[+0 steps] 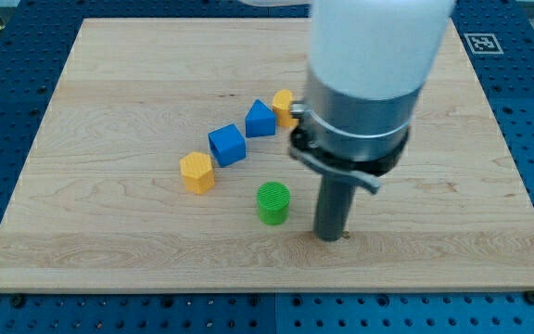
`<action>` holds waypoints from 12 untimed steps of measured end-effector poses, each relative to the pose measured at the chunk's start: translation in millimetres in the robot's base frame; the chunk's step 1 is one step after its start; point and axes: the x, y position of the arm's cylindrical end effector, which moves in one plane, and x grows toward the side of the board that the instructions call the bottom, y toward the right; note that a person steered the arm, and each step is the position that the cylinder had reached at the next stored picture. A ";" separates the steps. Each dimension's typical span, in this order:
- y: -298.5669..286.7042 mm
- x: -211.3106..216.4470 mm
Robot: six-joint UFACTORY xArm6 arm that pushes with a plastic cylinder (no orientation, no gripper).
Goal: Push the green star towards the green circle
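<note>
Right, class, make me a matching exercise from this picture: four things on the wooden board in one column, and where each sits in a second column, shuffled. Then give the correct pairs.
Column 1
1. green circle
2. yellow hexagon block
3. blue cube
4. my tip

Column 2
A. furthest towards the view's left of the four
B. just to the view's right of the green circle, near the view's bottom
C. up and to the view's right of the yellow hexagon block
D. below the blue cube, left of the dark rod

Pairs: 1-D, 2-A, 3-C, 4-B

The green star does not show in this view.
</note>
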 end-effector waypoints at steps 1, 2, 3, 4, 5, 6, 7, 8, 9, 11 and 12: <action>23.2 -38.1; 34.2 -86.3; 34.8 -131.2; 29.6 -177.7; 9.8 -215.6; -1.8 -232.6; -6.5 -262.9; -4.0 -286.5; -2.8 -285.5; 39.7 -277.0; 64.9 -271.0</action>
